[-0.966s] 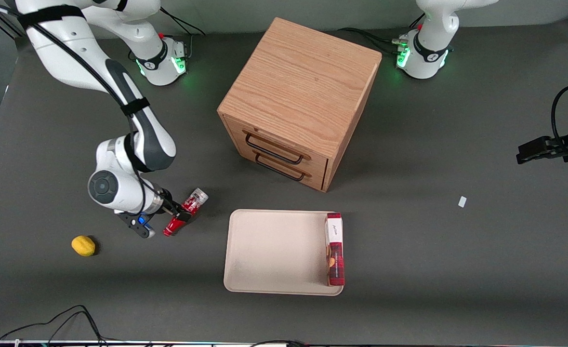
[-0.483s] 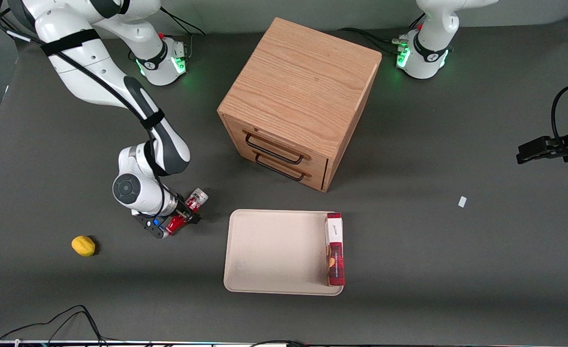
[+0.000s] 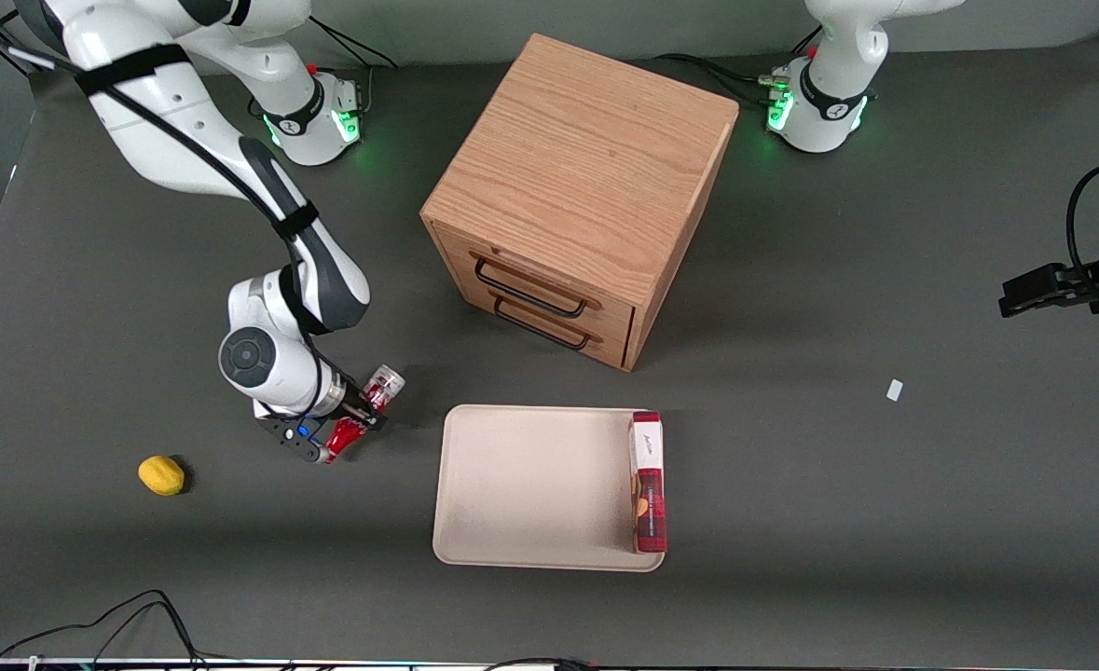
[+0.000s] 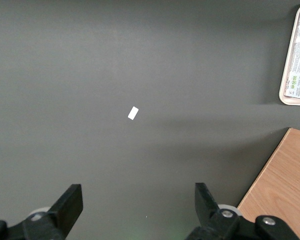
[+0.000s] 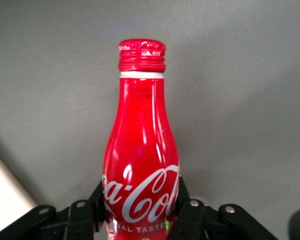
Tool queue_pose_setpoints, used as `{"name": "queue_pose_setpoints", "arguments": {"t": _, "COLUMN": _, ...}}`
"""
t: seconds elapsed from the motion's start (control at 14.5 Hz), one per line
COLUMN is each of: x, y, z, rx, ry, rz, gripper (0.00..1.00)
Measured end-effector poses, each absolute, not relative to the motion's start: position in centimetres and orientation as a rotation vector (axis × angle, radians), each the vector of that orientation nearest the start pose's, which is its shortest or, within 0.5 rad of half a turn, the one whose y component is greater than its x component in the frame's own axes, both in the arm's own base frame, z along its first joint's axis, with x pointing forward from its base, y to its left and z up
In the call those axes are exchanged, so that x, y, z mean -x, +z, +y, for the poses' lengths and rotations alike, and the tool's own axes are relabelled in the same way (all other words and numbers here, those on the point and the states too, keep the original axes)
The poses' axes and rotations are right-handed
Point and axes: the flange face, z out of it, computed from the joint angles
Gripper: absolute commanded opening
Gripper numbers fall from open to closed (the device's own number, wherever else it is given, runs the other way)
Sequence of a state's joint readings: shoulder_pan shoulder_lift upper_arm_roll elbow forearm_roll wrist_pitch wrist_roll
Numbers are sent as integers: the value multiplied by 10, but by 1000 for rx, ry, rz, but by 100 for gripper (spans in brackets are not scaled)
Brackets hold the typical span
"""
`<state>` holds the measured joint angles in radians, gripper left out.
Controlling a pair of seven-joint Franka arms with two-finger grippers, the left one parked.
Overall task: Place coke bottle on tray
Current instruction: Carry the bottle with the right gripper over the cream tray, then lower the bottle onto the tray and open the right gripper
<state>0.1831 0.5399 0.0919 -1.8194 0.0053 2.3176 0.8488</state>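
One tray (image 3: 530,494), carrying one plaid box (image 3: 650,485); one lemon (image 3: 160,475). One coke bottle (image 3: 363,415) lies beside the tray toward the working arm's end, long axis diagonal, neck nearer the camera, apparently on the table. Gripper (image 5: 140,212) fingers (image 5: 190,215) pinch its body. One cabinet (image 3: 577,196) farthest.

Our gripper (image 3: 349,424), its fingers clamped on the coke bottle (image 3: 363,413), sits near the tray (image 3: 530,485), with only bare mat between us and its rim. On the tray, the red plaid box (image 3: 650,483) lines the edge toward the parked arm. The wooden drawer cabinet (image 3: 577,200) stands farther from the front camera than us; the lemon (image 3: 161,474) lies apart.
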Motion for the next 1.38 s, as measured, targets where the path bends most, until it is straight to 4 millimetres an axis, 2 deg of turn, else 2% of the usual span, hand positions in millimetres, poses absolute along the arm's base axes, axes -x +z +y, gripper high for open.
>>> {"name": "queue_pose_setpoints", "arguments": {"t": 0.21, "x": -636, "y": 341, "z": 180, "rx": 3022, "ry": 116, "rz": 803, "gripper": 0}}
{"name": "queue_pose_setpoints", "arguments": {"t": 0.41, "x": -643, "y": 446, "z": 215, "rx": 3015, "ry": 79, "rz": 681, "gripper": 0}}
{"name": "queue_pose_setpoints", "arguments": {"t": 0.48, "x": -644, "y": 469, "z": 228, "rx": 3003, "ry": 63, "rz": 644, "gripper": 0}}
{"name": "queue_pose_setpoints", "arguments": {"t": 0.55, "x": -646, "y": 481, "z": 243, "rx": 2991, "ry": 55, "rz": 604, "gripper": 0}}
{"name": "queue_pose_setpoints", "arguments": {"t": 0.62, "x": -650, "y": 480, "z": 260, "rx": 2977, "ry": 61, "rz": 564, "gripper": 0}}
{"name": "queue_pose_setpoints", "arguments": {"t": 0.69, "x": -656, "y": 467, "z": 277, "rx": 2963, "ry": 76, "rz": 530, "gripper": 0}}
{"name": "queue_pose_setpoints", "arguments": {"t": 0.76, "x": -665, "y": 444, "z": 291, "rx": 2947, "ry": 88, "rz": 506, "gripper": 0}}
{"name": "queue_pose_setpoints", "arguments": {"t": 0.9, "x": -690, "y": 371, "z": 309, "rx": 2911, "ry": 67, "rz": 425, "gripper": 0}}
{"name": "queue_pose_setpoints", "arguments": {"t": 1.03, "x": -706, "y": 289, "z": 312, "rx": 2888, "ry": 62, "rz": 373, "gripper": 0}}
{"name": "queue_pose_setpoints", "arguments": {"t": 1.1, "x": -710, "y": 254, "z": 312, "rx": 2881, "ry": 55, "rz": 345, "gripper": 0}}
{"name": "queue_pose_setpoints", "arguments": {"t": 1.17, "x": -713, "y": 227, "z": 310, "rx": 2877, "ry": 47, "rz": 313, "gripper": 0}}
{"name": "queue_pose_setpoints", "arguments": {"t": 1.24, "x": -715, "y": 208, "z": 308, "rx": 2873, "ry": 36, "rz": 292, "gripper": 0}}
{"name": "queue_pose_setpoints", "arguments": {"t": 1.38, "x": -718, "y": 193, "z": 307, "rx": 2866, "ry": 21, "rz": 278, "gripper": 0}}
